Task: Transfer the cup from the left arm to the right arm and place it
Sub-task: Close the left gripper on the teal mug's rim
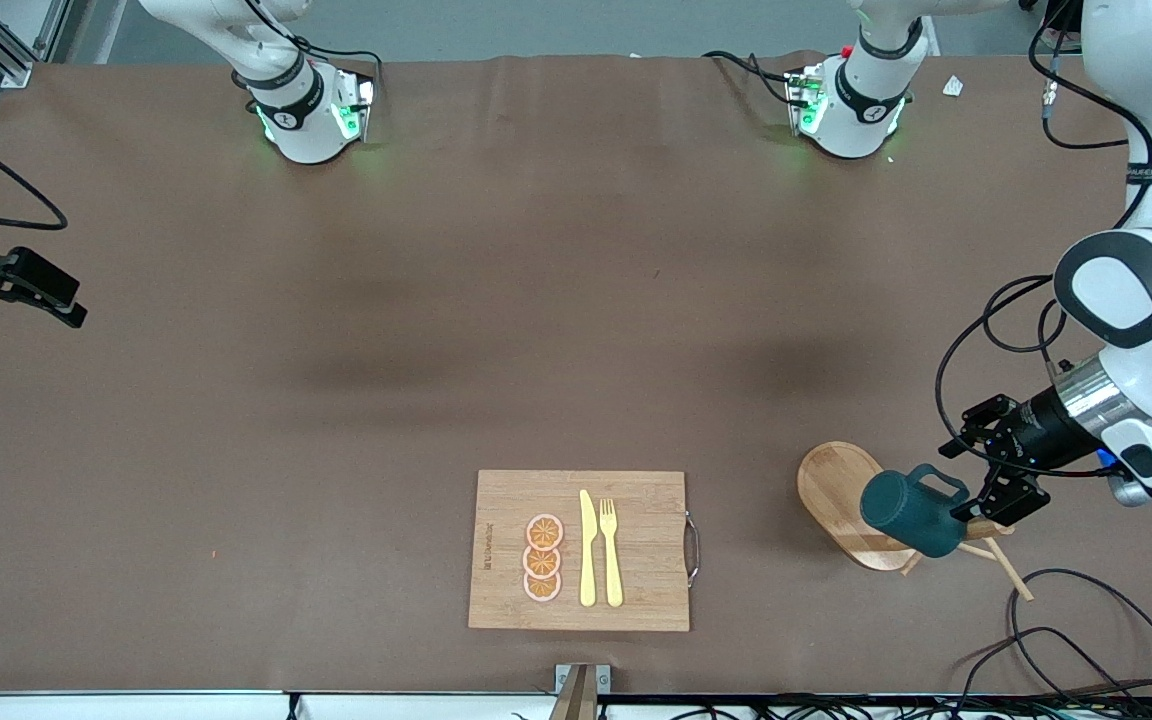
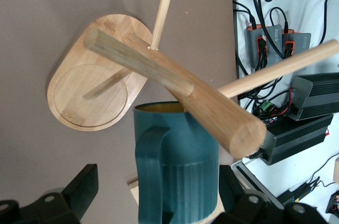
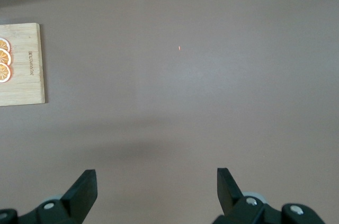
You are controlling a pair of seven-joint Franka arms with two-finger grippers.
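Brown table: one cup, two arms.

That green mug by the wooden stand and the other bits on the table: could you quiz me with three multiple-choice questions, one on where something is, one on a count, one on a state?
1. Where is the cup?
A. On the cutting board
B. At the wooden mug stand, toward the left arm's end of the table
C. Under the right gripper

2. How many orange slices lie on the cutting board?
A. Two
B. Three
C. Five

3. How are the right gripper's fingers?
A. Open, holding nothing
B. Shut on a fork
C. Shut on the cup

Answers: 1 B, the cup hangs tilted on the stand with the left gripper around it. 2 B, three in a row beside the knife. 3 A, only bare table shows between them.
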